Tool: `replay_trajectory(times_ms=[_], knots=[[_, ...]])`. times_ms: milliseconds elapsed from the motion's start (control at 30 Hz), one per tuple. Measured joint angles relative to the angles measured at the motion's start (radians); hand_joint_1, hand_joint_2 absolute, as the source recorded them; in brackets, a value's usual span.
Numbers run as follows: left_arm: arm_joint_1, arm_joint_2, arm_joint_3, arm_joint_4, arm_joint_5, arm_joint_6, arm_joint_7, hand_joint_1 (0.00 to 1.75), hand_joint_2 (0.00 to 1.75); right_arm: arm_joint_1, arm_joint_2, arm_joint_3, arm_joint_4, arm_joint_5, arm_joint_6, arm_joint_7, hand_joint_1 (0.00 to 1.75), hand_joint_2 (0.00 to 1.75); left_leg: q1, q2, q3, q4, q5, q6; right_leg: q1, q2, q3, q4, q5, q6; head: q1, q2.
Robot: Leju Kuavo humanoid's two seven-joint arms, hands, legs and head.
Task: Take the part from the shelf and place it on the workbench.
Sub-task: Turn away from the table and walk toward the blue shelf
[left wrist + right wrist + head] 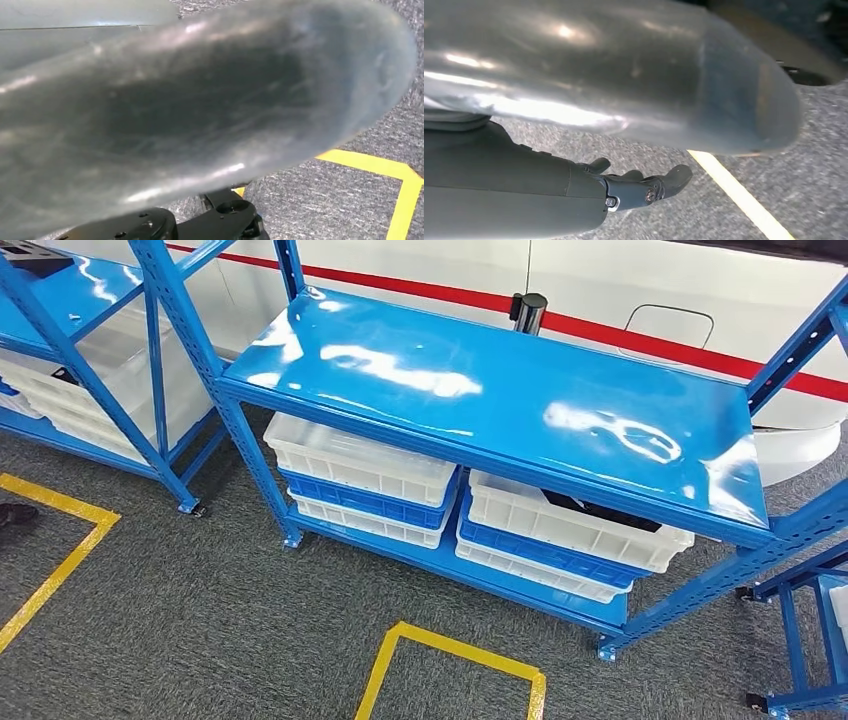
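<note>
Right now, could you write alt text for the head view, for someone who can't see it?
A glossy blue metal shelf stands on grey carpet, its top bare, with stacked white and blue plastic crates on its lower level. Yellow tape lines mark the floor in front, and a red barrier belt runs behind, in front of a white vehicle-like body.

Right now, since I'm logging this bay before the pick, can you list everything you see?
Shelf unit: one, blue, centre, bare glossy top.
Crates: two stacks, white and blue, on its lower shelf; the right stack's top crate holds something dark.
Second shelf unit: one, blue, far left, with white bins.
Floor tape: yellow, on grey carpet.
Black post: one, behind the shelf.
Right hand: dark fingers apart, holding nothing, above carpet.
Left hand: blurred; state unclear.
</note>
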Motion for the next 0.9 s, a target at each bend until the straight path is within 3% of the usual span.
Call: replay_trajectory(times_ms=[67, 133, 167, 233, 300, 400, 433, 467, 500, 533, 600, 667, 733, 800, 867, 900], knots=[[0.000, -0.002, 0.000, 0.000, -0.001, 0.000, -0.001, 0.00, 0.00, -0.001, -0.001, 0.000, 0.000, 0.001, 0.000, 0.001, 0.00, 0.00, -0.001, 0.011, 0.005, 0.001, -0.004, -0.008, 0.001, -0.032, 0.058, -0.138, 0.063, 0.010, 0.001, 0.000], [0.001, -0.003, 0.000, 0.000, -0.001, 0.000, -0.004, 0.00, 0.00, -0.006, -0.001, 0.000, 0.000, 0.002, 0.000, 0.001, 0.00, 0.00, -0.006, 0.025, 0.013, 0.002, -0.012, -0.022, 0.006, -0.059, 0.098, -0.228, 0.103, 0.000, -0.001, 0.000], [0.001, -0.003, 0.000, 0.000, -0.001, 0.000, -0.005, 0.00, 0.00, -0.008, -0.001, 0.000, 0.000, 0.003, 0.000, 0.001, 0.00, 0.00, -0.007, 0.033, 0.017, 0.002, -0.014, -0.029, 0.010, -0.060, 0.100, -0.236, 0.109, -0.010, -0.001, 0.000], [0.000, -0.003, 0.000, 0.000, -0.002, 0.000, -0.006, 0.00, 0.00, -0.008, -0.002, 0.000, 0.000, 0.005, 0.000, 0.001, 0.00, 0.00, -0.001, 0.046, 0.024, 0.001, -0.019, -0.044, 0.011, -0.039, 0.100, -0.238, 0.116, -0.028, -0.002, 0.000], [-0.001, -0.004, 0.000, 0.000, -0.003, 0.001, -0.005, 0.00, 0.00, -0.007, -0.003, 0.000, 0.000, 0.007, 0.000, 0.002, 0.00, 0.00, 0.006, 0.029, 0.014, 0.035, -0.048, -0.055, 0.003, -0.020, 0.108, -0.243, 0.121, -0.043, -0.005, 0.000], [0.001, -0.003, 0.000, 0.000, -0.005, 0.002, -0.004, 0.00, 0.00, -0.006, -0.002, 0.000, 0.000, 0.010, 0.000, 0.003, 0.00, 0.00, 0.009, -0.010, -0.065, 0.215, -0.143, -0.064, 0.001, 0.008, 0.113, -0.243, 0.124, -0.055, -0.008, 0.000], [0.001, -0.004, 0.000, 0.000, -0.006, 0.002, -0.003, 0.00, 0.00, -0.006, -0.001, 0.000, 0.000, 0.010, 0.000, 0.003, 0.00, 0.00, 0.009, -0.013, -0.092, 0.266, -0.158, -0.066, 0.002, 0.019, 0.113, -0.243, 0.123, -0.055, -0.008, 0.000], [0.002, -0.004, 0.000, 0.000, -0.008, 0.003, -0.002, 0.00, 0.00, -0.005, -0.001, 0.000, 0.000, 0.010, 0.000, 0.003, 0.00, 0.00, 0.010, -0.015, -0.106, 0.286, -0.154, -0.067, 0.002, 0.031, 0.114, -0.243, 0.123, -0.055, -0.008, 0.000], [0.002, -0.004, 0.000, 0.000, -0.008, 0.004, -0.002, 0.00, 0.00, -0.004, -0.001, 0.000, 0.000, 0.011, 0.000, 0.003, 0.00, 0.00, 0.011, -0.017, -0.100, 0.264, -0.128, -0.067, 0.001, 0.045, 0.116, -0.242, 0.122, -0.054, -0.008, 0.000], [0.002, -0.003, 0.000, 0.000, -0.009, 0.005, -0.002, 0.00, 0.00, -0.004, 0.000, 0.000, 0.000, 0.011, 0.001, 0.003, 0.00, 0.00, 0.014, -0.023, -0.077, 0.208, -0.090, -0.067, 0.000, 0.059, 0.119, -0.242, 0.121, -0.053, -0.008, 0.000], [0.003, -0.003, 0.000, 0.000, -0.009, 0.007, -0.002, 0.00, 0.00, -0.004, 0.001, 0.000, 0.000, 0.011, 0.001, 0.004, 0.00, 0.00, 0.024, -0.064, -0.020, 0.075, -0.026, -0.069, 0.000, 0.084, 0.120, -0.239, 0.117, -0.046, -0.008, 0.000], [0.002, -0.003, 0.000, 0.001, -0.010, 0.007, -0.001, 0.00, 0.00, -0.005, 0.001, 0.000, 0.000, 0.011, 0.001, 0.005, 0.00, 0.00, 0.025, -0.091, 0.004, 0.018, -0.013, -0.065, 0.001, 0.104, 0.115, -0.240, 0.116, -0.034, -0.008, 0.000], [-0.001, -0.003, 0.000, 0.001, -0.010, 0.008, 0.000, 0.00, 0.00, -0.002, 0.001, 0.000, 0.000, 0.011, 0.001, 0.005, 0.00, 0.00, 0.019, -0.078, 0.005, 0.013, -0.012, -0.050, -0.002, 0.117, 0.106, -0.247, 0.119, -0.019, -0.009, 0.000], [-0.001, -0.003, 0.000, 0.000, -0.010, 0.009, 0.000, 0.00, 0.00, 0.000, 0.000, 0.000, 0.000, 0.011, 0.001, 0.006, 0.00, 0.00, 0.018, -0.061, 0.006, 0.007, -0.008, -0.032, 0.001, 0.084, 0.086, -0.221, 0.104, -0.016, -0.008, 0.000], [0.000, -0.003, 0.000, 0.000, -0.009, 0.013, 0.001, 0.00, 0.00, -0.003, 0.000, 0.000, 0.000, 0.014, 0.001, 0.004, 0.00, 0.00, 0.014, -0.044, 0.005, 0.004, -0.006, -0.019, 0.006, 0.030, 0.031, -0.112, 0.052, -0.026, -0.006, 0.000], [0.000, -0.003, 0.000, 0.000, -0.008, 0.016, 0.005, 0.00, 0.00, -0.005, 0.000, 0.000, 0.000, 0.017, 0.000, 0.002, 0.00, 0.00, 0.011, -0.035, 0.004, 0.004, -0.007, -0.015, 0.007, 0.017, -0.005, -0.039, 0.021, -0.031, -0.006, 0.000]])
